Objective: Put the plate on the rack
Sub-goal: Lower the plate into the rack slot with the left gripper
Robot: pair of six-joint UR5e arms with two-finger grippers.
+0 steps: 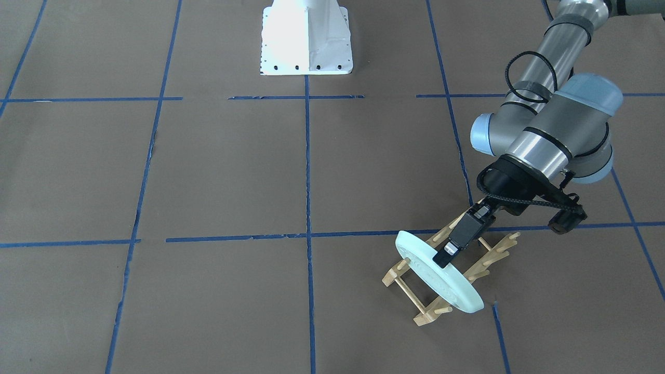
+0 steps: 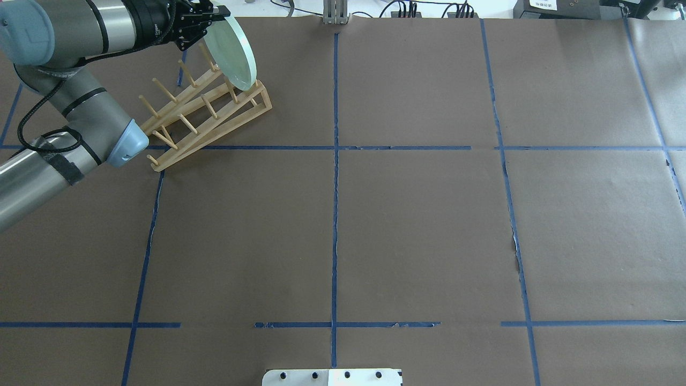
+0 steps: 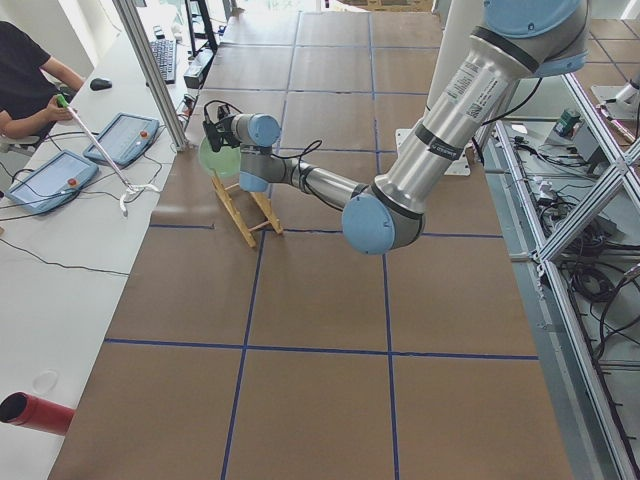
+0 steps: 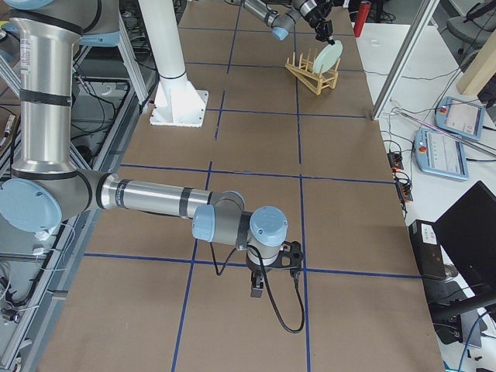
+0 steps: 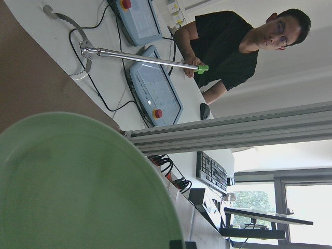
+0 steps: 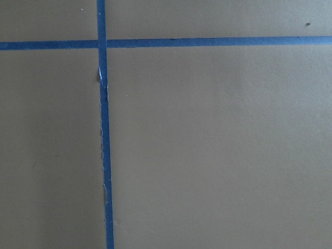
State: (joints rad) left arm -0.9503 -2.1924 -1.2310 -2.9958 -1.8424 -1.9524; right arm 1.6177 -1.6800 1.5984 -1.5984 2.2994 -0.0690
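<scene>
From the front: one pale mint-green plate [image 1: 460, 295], on edge and tilted, set across the two rails of one wooden dish rack [image 1: 425, 315], between pegs near one end. One left gripper [image 1: 446, 255], clamped on the plate's upper rim.

From overhead: single plate at the rack's far end, toward the far left corner of the table [image 2: 418, 225]; one arm only in frame.

From the left end: plate and rack small beyond the near arm; one operator [image 3: 25, 75] seated, two teach pendants [image 3: 125, 138] on the side desk.

From the right end: right gripper [image 4: 256, 292] pointed down over the table, well apart from the rack; apart or together, cannot tell.

Left wrist: plate filling the lower left.

Right wrist: brown paper, two crossing blue tape lines [image 6: 104, 155].
</scene>
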